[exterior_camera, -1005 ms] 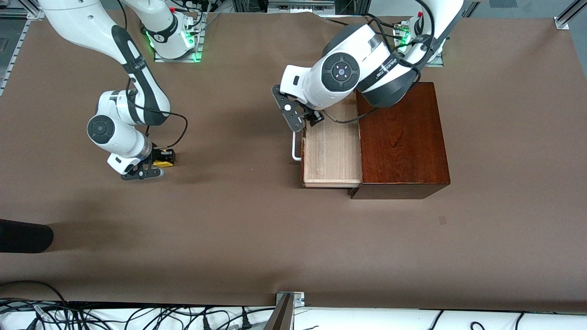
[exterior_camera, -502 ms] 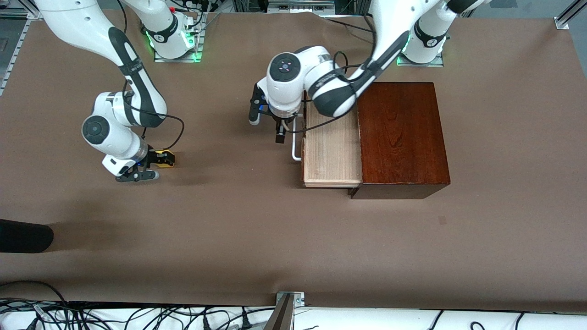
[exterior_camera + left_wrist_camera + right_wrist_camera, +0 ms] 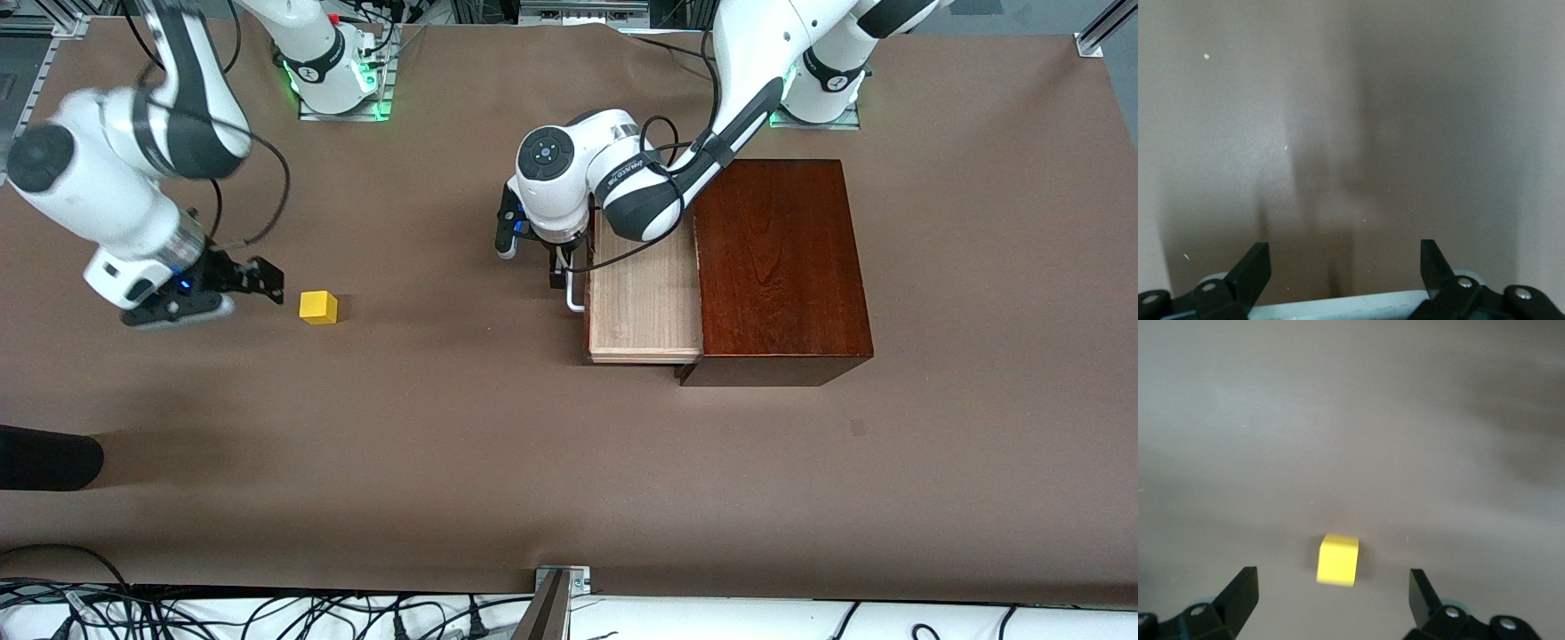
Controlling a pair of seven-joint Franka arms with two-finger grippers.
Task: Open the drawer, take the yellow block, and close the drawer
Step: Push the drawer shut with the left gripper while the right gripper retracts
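Yellow block (image 3: 318,307) sits free on bench (image 3: 444,427), just off right gripper (image 3: 213,289), fingers wide and empty: block delivered. Left gripper (image 3: 538,258), fingers wide w/ nothing between, is at white handle (image 3: 573,298) of open drawer (image 3: 642,302), prob. lining up to push it shut.

A brown paper-like table cover (image 3: 498,462) spans the view. A dark rounded object (image 3: 44,457) lies at the left edge of the front view. Black cables (image 3: 267,618) run along the nearest edge.

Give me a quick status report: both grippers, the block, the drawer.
Right gripper open, empty, beside yellow block on the table. Left gripper open at the drawer handle. Drawer open, nothing in the way.
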